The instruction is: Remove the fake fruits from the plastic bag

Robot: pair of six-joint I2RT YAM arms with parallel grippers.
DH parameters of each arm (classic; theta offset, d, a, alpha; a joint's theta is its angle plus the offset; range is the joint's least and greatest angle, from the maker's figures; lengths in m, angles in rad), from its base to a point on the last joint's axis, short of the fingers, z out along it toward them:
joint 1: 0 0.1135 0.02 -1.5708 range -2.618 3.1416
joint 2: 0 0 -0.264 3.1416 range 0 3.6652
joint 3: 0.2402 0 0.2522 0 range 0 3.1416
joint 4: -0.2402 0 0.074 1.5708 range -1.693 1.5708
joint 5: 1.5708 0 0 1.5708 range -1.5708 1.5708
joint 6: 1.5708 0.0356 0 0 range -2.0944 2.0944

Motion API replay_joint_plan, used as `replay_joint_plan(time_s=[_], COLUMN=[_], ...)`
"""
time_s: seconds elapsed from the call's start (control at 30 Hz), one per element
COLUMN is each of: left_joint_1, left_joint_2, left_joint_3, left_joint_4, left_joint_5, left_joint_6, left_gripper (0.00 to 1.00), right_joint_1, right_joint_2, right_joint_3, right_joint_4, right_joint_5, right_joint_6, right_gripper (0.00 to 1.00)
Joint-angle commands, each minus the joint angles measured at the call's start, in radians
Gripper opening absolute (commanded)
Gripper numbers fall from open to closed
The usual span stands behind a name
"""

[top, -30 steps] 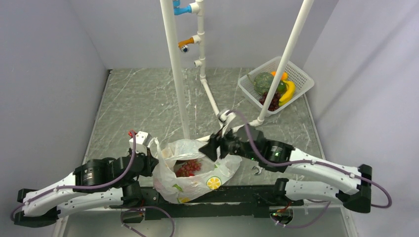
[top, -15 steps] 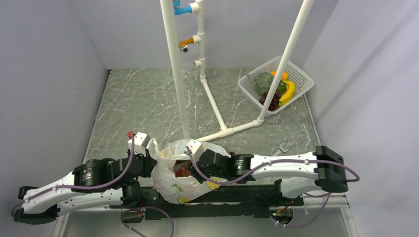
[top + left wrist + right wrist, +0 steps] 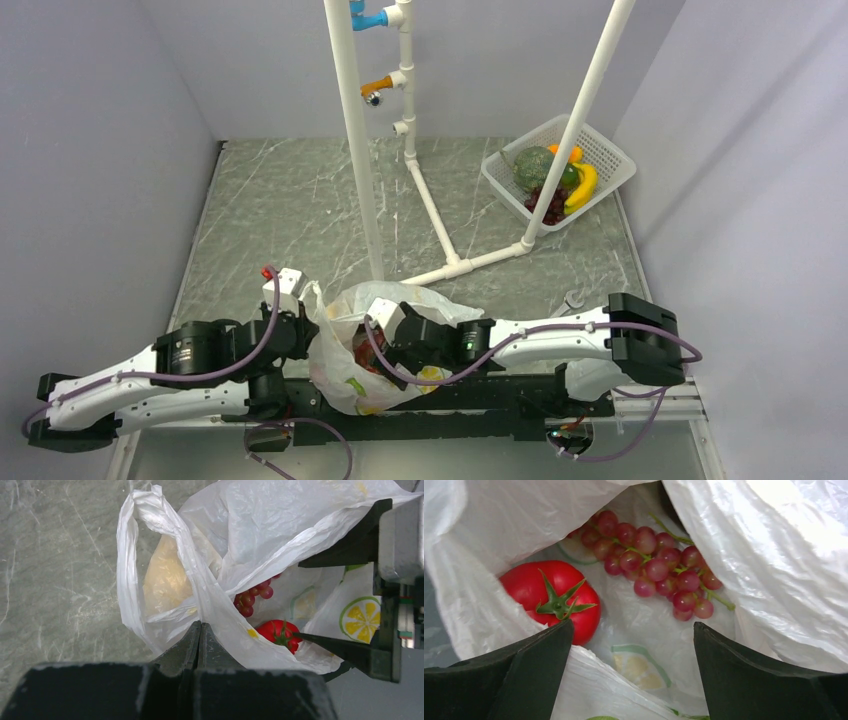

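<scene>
**Markings.** The plastic bag (image 3: pixel 345 372) carries a pictorial print only: yellow lemon slices with small green leaves on thin, translucent white film.

**Left claw.** The left claw (image 3: pixel 200 626) is closed. Its two fingers meet on a fold of the bag's left side and pinch the film between them. One loop handle stands up just beyond the fingers.

**Right claw.** The right claw (image 3: pixel 632 630) stands wide apart inside the bag mouth and holds nothing. In the right wrist view, bag film drapes over both sides of the opening. One finger (image 3: pixel 524 675) lies at the lower edge of the red fruit (image 3: pixel 524 587); whether they touch cannot be determined. The other finger is well apart from it.

**Task items.** Two fruits lie on the bag floor:
- The red fruit, glossy, with a green calyx facing up.
- The grape bunch (image 3: pixel 654 565), light red, just beside and beyond the red fruit.

A pale yellow round shape (image 3: pixel 167 575) shows through the film at the far side of the bag.

**Surroundings.** The bag sits on the grey marbled worktop (image 3: pixel 280 200) at its near edge, between the two arms. A white pipe frame (image 3: pixel 360 150) rises just behind the bag. At the far right corner a white basket (image 3: pixel 610 150) leans tilted, holding a netted melon (image 3: pixel 533 165), a dark grape bunch (image 3: pixel 548 203) and a banana (image 3: pixel 585 185).
</scene>
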Motion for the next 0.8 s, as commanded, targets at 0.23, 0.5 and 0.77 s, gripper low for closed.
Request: replay_joint_plan(time_s=[0.23,0.5,0.77], left_joint_1=[-0.008,-0.011,-0.012], left_joint_2=[0.015,0.005,0.023], left_joint_3=[0.028,0.026,0.029], left_joint_4=[-0.009,-0.005,-0.013], left_joint_5=[-0.031,-0.033,-0.035], left_joint_6=[-0.018,-0.019,-0.025], left_gripper=[0.00,0.00,0.00], right_joint_1=[0.031,0.033,0.059], right_joint_2=[-0.016,-0.057,0.068], right_joint_3=[0.038,0.098,0.095], right_joint_4=[0.084,0.024,0.063], right_joint_5=[-0.086,-0.122,-0.165], right_joint_6=[0.006,-0.042,-0.041], right_gripper=[0.99,0.99,0.99])
